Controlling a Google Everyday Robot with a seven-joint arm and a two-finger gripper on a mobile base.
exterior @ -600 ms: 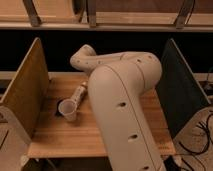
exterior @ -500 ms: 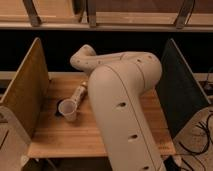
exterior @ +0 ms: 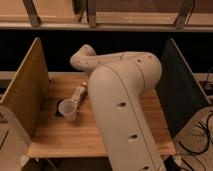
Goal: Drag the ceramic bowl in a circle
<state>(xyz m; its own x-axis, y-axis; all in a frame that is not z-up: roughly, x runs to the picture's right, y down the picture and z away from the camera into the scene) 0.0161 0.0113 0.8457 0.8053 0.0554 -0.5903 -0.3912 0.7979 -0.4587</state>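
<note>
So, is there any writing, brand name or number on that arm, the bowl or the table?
None: no word, label, number or sign can be read in this view.
Arm: plain cream with a few dark holes, no lettering.
Bowl: no mark shows.
Pincer, up above the table: no label shows.
Table and side panels: bare.

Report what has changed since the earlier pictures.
Nothing has visibly changed. The hand is in the same place, angled down well above the table. The bowl has not shifted from its spot on the left part of the wooden table.
</note>
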